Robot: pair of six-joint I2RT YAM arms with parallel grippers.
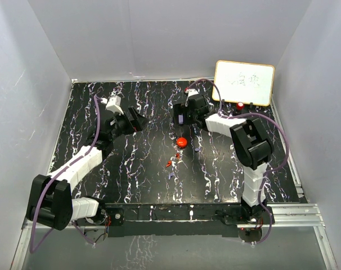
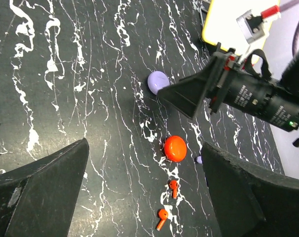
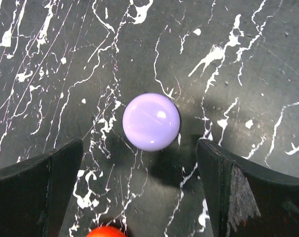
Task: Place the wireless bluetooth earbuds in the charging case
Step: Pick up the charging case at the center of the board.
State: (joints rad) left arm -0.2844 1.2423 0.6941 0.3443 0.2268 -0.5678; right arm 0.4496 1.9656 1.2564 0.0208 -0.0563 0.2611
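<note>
My right hand (image 1: 183, 117) hangs wide over the purple case (image 3: 151, 121); my left hand (image 1: 135, 121) gapes wide, both empty.

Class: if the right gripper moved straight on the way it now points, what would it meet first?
Probably the round glossy lavender-purple case, lying nearly centred ahead of the open right gripper; depth is unclear.

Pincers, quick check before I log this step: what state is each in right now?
Left pincer: open, holding nothing.
Right pincer: open, empty, over the lavender round case.
</note>
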